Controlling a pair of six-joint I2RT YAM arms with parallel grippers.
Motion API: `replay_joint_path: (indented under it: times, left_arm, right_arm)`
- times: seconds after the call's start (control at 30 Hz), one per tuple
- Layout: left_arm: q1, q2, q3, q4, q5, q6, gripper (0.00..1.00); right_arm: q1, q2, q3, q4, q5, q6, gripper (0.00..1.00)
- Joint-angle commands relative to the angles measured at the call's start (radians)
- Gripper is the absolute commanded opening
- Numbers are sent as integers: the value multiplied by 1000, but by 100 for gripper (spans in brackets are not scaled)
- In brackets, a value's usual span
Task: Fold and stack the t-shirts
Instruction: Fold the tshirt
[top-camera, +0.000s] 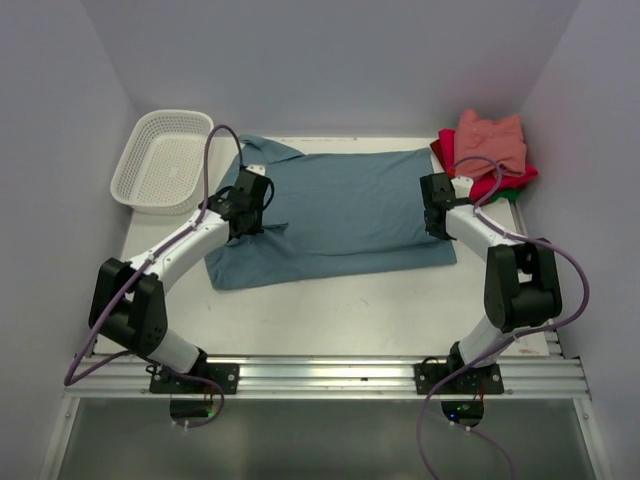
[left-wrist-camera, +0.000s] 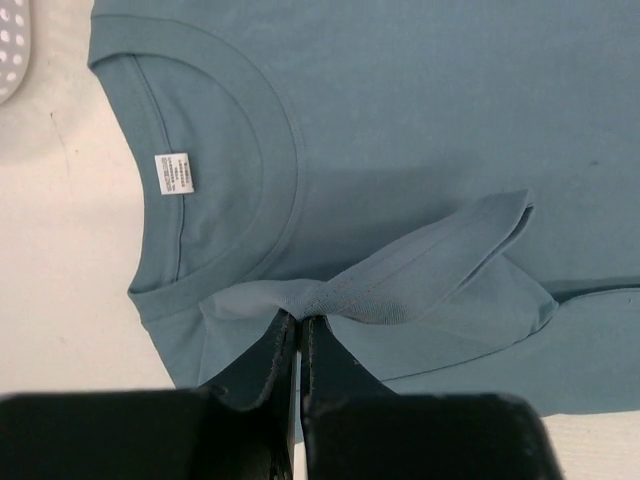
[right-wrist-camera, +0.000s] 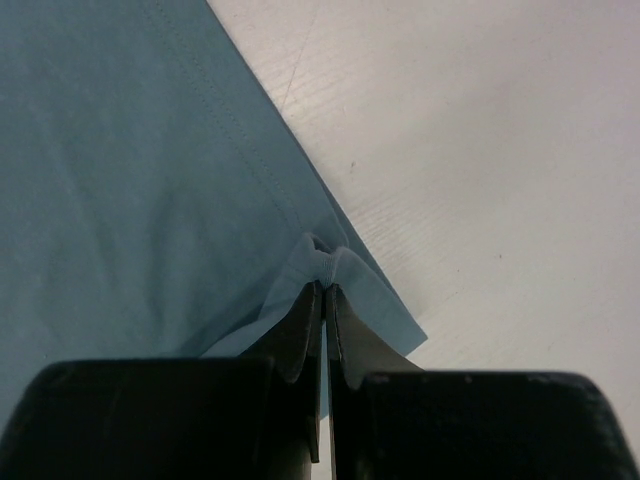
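The teal-blue t-shirt (top-camera: 340, 210) lies spread across the middle of the table, collar to the left. My left gripper (top-camera: 247, 212) is shut on a pinched fold of its sleeve hem (left-wrist-camera: 400, 285) beside the collar (left-wrist-camera: 200, 200). My right gripper (top-camera: 437, 212) is shut on the shirt's bottom hem (right-wrist-camera: 325, 262) at the right edge, lifting a small peak of cloth. A stack of folded shirts sits at the far right corner: salmon-pink (top-camera: 490, 140) on top, red (top-camera: 500, 182) under it, a sliver of green (top-camera: 520, 182) at the edge.
A white mesh basket (top-camera: 165, 160) stands at the far left corner, close to my left arm; its rim shows in the left wrist view (left-wrist-camera: 10, 50). Side walls close in the table on left and right. Bare white tabletop (top-camera: 370, 300) lies in front of the shirt.
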Motion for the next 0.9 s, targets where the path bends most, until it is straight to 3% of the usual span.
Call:
replay_joint_path:
  times: [0.0, 0.87]
  left_arm:
    - [11, 13, 54, 62, -12, 49, 0]
    - [43, 151, 188, 62, 1, 76, 0]
  right_arm:
    - [-6, 2, 39, 55, 61, 23, 0]
    - [-26, 112, 105, 75, 78, 52, 0]
